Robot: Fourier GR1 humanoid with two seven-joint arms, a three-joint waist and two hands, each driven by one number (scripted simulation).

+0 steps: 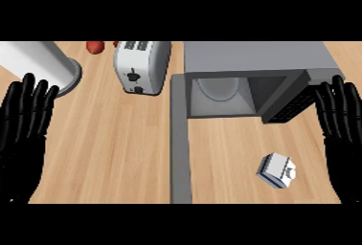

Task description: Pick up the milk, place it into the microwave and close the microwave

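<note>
- The milk, a small white-and-blue carton, is seen lying tilted toward the near right part of the bench. It is placed in front of the microwave and right of the door, and nothing touches it.
- The microwave is set at the far right of the bench with its cavity exposed. Its rear part is cut off at the top of the view.
- The door is swung fully out toward the near edge. It is seen edge-on as a narrow grey strip, so its face cannot be made out.
- A pale round plate is only partly seen inside the cavity, under the roof.
- The dark control panel is viewed at a slant, and its buttons are too small to tell apart.
- The right hand is held released at the view's right edge, fingers straight and pointing up. It is partly cut off and is kept apart from the milk.
- The left hand is held likewise released at the left edge, with nothing grasped.
- The toaster is placed just left of the microwave, its far end cut off.
- A white cylinder is seen at the far left corner. It is cut off and cannot be identified.
- A red object beyond the toaster is mostly cut off.
</note>
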